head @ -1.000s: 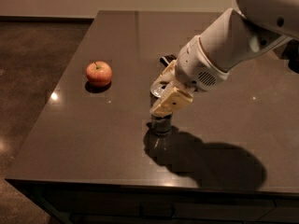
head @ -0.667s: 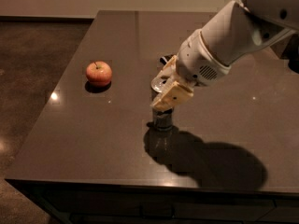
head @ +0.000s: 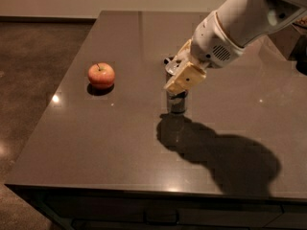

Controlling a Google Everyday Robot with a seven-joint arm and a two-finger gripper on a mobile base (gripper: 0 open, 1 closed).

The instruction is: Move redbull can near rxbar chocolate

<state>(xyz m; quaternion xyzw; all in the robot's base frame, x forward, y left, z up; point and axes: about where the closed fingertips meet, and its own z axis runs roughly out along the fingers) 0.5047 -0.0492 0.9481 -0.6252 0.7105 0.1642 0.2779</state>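
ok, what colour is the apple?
Red, lighter on top; camera view. The apple sits apart from the gripper, which is at the redbull can.

Apple (head: 101,74) lies on the table (head: 96,143), left of the redbull can (head: 177,103), pincer (head: 180,78) clasping its top.

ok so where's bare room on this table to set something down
Free: the wide near strip of the table between the apple and the front edge, and the back left corner. Crowded: the middle, where the gripper sits over the redbull can, arm crossing the right side.
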